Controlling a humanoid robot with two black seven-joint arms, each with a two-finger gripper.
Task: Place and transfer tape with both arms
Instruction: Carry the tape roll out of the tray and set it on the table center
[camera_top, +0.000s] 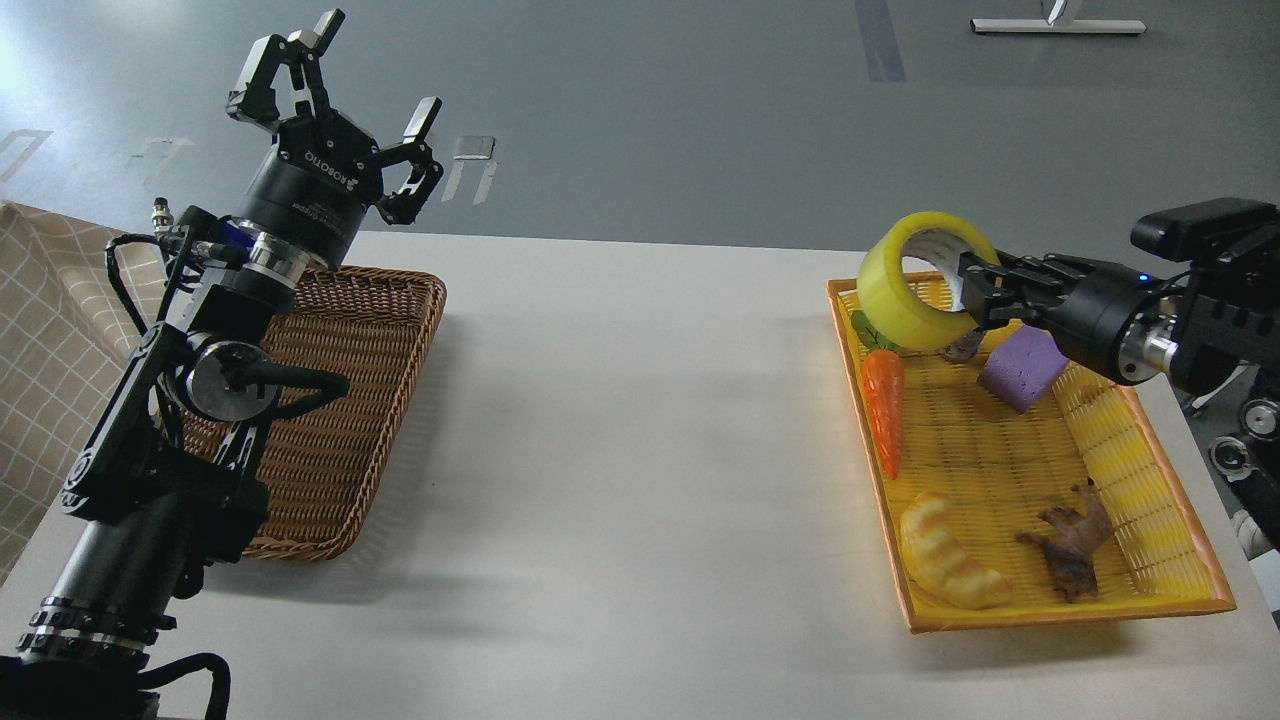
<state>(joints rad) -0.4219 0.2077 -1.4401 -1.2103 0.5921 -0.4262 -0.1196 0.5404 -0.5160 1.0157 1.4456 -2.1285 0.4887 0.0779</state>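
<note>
Croissant (950, 553): near end of the yellow tray (1150, 480), toy animal (1072, 542) at its 3 o'clock.
Carrot (885, 405): along the tray's left rim.
Purple block (1022, 368): tray's far end.
Wicker basket (340, 400): on the tabletop (620, 450), 9 o'clock side.
Right claw (975, 290): clamped on the tape (915, 285), held above the tray's far left corner.
Left claw (370, 85): raised beyond the basket, fingers spread apart.

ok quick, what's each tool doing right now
left tool: open, empty, raised above the wicker basket.
right tool: closed on the tape, one finger through the core, held over the yellow tray.
</note>
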